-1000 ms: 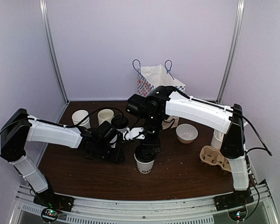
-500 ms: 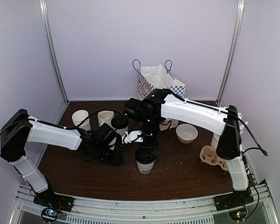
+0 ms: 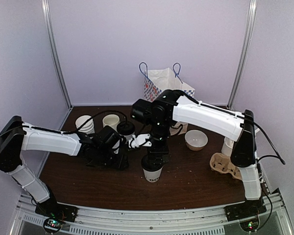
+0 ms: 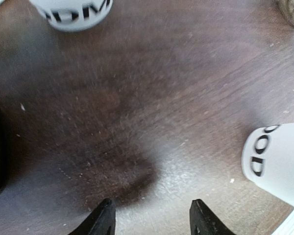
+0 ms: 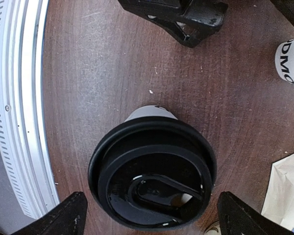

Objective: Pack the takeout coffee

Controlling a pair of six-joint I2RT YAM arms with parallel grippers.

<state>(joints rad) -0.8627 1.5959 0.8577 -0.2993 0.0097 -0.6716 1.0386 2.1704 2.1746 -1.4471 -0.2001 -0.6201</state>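
Fingers of the right pincer (image 5: 152, 218) stand wide on either side of the black lid (image 5: 152, 176), gripping nothing. The takeout coffee (image 5: 149, 111) sits directly beneath, upright on the desk (image 3: 196, 181), its long axis vertical along the approach. The left pincer (image 4: 152, 220), half spread and empty over bare wood, lies at the cup's 9 o'clock — near, but worse placed. The paper bag (image 3: 164, 83) stands at 12 o'clock.

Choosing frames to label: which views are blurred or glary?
Left wrist: soft throughout, lettering on the top cup smeared, pale sheen on the table. Right wrist: sharp, small highlights on the black lid. Top external: evenly lit, mildly soft, no glare.
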